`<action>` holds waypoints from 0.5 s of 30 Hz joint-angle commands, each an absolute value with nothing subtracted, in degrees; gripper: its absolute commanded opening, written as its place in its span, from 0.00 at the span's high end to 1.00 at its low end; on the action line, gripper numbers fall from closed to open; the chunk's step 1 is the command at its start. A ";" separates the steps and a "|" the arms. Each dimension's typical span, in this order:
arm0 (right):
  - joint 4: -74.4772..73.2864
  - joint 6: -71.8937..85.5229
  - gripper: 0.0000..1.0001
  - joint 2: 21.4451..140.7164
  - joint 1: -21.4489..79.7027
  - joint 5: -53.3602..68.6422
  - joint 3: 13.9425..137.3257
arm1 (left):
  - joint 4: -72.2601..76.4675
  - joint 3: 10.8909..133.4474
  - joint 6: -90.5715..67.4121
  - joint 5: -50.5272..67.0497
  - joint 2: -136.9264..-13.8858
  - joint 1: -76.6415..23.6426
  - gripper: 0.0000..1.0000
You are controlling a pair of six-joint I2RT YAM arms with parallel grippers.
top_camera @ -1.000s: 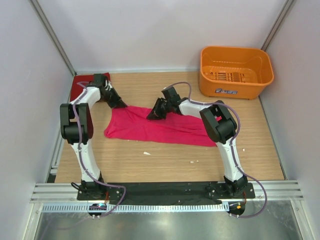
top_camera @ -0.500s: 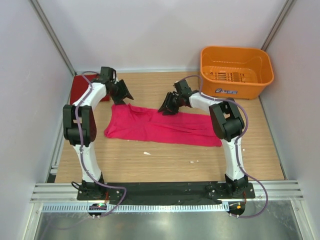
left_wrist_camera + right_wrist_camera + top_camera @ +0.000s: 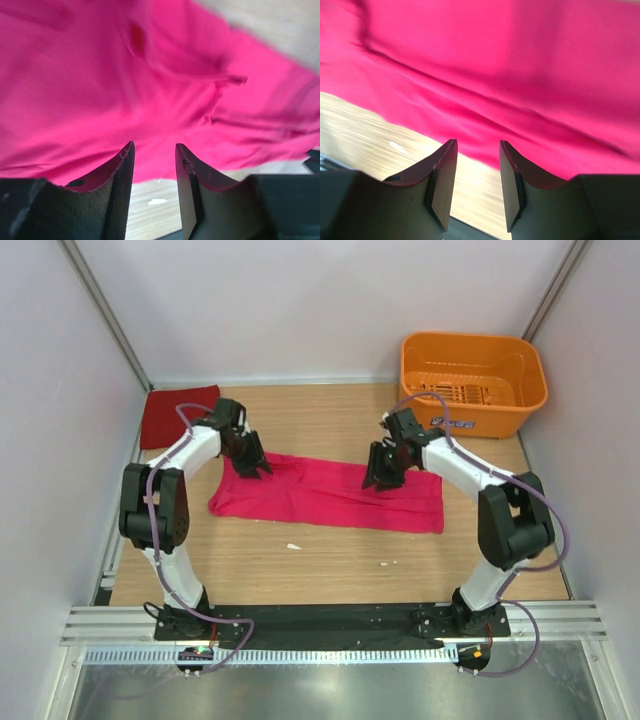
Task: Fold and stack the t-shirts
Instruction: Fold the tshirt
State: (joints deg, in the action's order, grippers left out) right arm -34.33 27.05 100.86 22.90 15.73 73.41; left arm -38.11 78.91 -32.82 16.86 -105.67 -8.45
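The magenta-pink t-shirt lies as a long flat band across the middle of the table. It fills the left wrist view and the right wrist view. The darker red t-shirt lies folded flat at the far left corner. My left gripper hangs over the pink shirt's left end, open, nothing between its fingers. My right gripper hangs over the shirt's right half, also open and empty, with the shirt's near edge and bare wood showing in its gap.
An orange plastic basket stands at the far right corner. Small white scraps lie on the wooden table in front of the shirt. Grey walls close the left, right and back sides.
Both grippers have opened and let go of the pink shirt. The right gripper moved right, the left stayed over the shirt's left end. The shirt now lies longer and flatter.
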 commanded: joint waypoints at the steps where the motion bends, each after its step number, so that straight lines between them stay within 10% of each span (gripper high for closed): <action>1: -38.67 23.21 0.55 93.46 21.18 11.34 66.63 | -36.13 75.60 -34.70 19.33 -103.53 -12.56 0.61; 15: -37.18 27.51 0.66 84.30 21.01 -4.65 54.50 | -32.87 85.95 -37.88 23.90 -116.45 -30.23 0.70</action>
